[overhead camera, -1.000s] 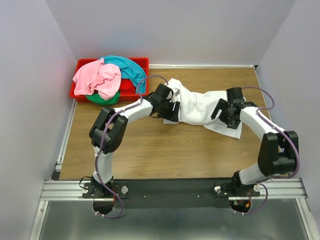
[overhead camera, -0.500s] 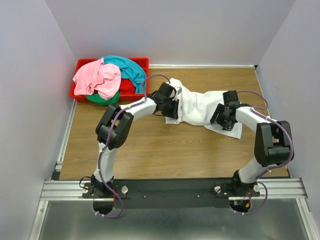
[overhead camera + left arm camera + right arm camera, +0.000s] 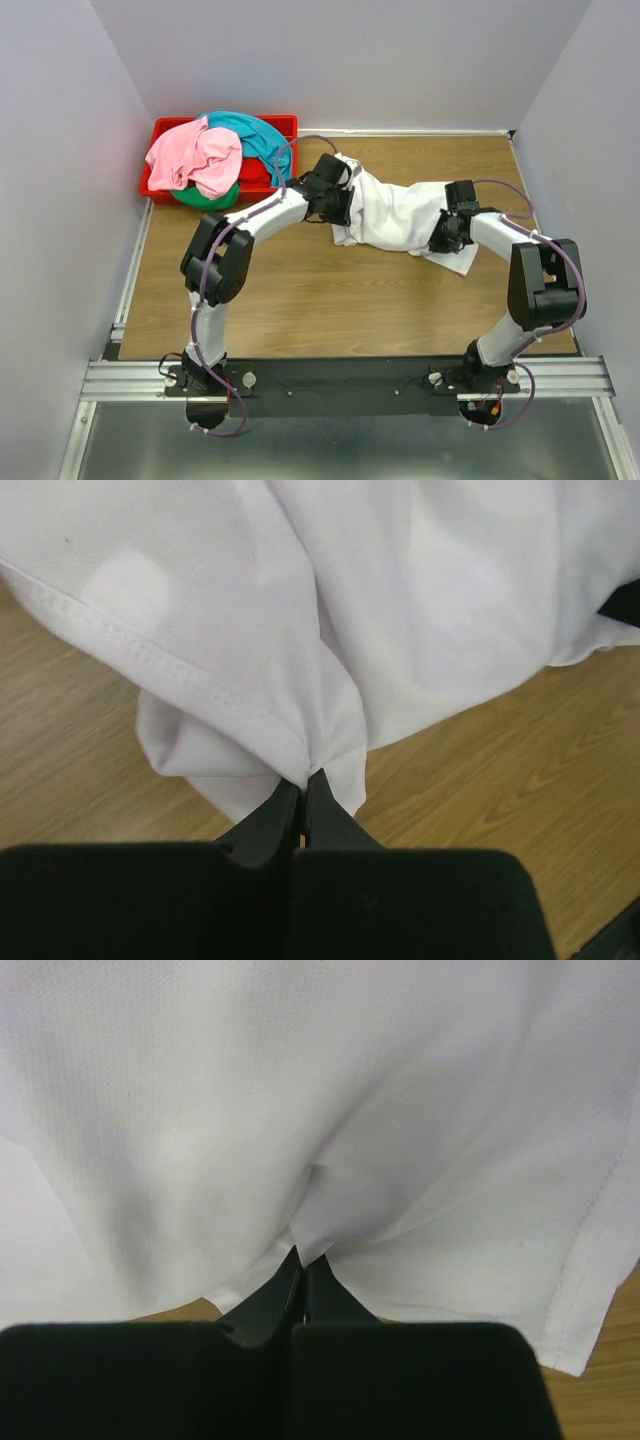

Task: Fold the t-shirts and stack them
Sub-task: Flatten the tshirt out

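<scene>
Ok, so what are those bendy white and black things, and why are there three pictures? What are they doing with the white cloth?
Those are two robot arms, bolted to the near edge of a wooden table. The big picture looks down from above. The other two come from small cameras on each arm's wrist, so you see the black fingers up close. The left gripper and the right gripper are each pinched shut on a bit of the white t-shirt, which lies crumpled on the table between them. In the far left corner sits a red bin piled with a pink shirt, a teal shirt, a green shirt and a red shirt.
</scene>
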Robot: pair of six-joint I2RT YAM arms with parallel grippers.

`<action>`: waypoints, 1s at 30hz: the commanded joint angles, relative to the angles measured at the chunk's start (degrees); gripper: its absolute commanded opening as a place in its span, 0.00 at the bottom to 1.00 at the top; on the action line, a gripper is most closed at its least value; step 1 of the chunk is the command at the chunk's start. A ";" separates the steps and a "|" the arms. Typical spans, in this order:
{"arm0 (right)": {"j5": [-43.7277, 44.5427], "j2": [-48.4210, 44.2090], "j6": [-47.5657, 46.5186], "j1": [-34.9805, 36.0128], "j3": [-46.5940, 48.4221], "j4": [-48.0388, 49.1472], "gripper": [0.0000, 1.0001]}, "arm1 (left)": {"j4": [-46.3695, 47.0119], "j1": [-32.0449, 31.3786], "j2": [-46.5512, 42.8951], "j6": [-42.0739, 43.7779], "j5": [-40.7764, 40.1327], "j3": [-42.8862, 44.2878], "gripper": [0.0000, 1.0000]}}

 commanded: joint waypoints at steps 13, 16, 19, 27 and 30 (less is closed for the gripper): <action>9.83 -17.26 -3.65 -0.13 17.82 -17.32 0.03 | -13.67 4.65 -22.06 0.52 -6.27 10.97 0.00; 12.03 -11.99 -4.35 -0.05 22.74 -16.80 0.03 | -12.17 6.67 -17.23 1.84 -3.88 15.27 0.00; 12.14 -3.29 -5.75 -0.92 27.93 -14.78 0.12 | -12.96 9.30 -8.45 2.11 -3.61 23.00 0.03; 7.64 4.30 -6.81 -1.45 33.94 -14.60 0.93 | -12.97 10.11 -1.65 2.54 -6.60 28.32 0.58; 8.17 2.63 -6.55 -1.63 29.01 -14.51 0.93 | -7.96 9.93 -7.71 1.67 -6.43 14.44 0.61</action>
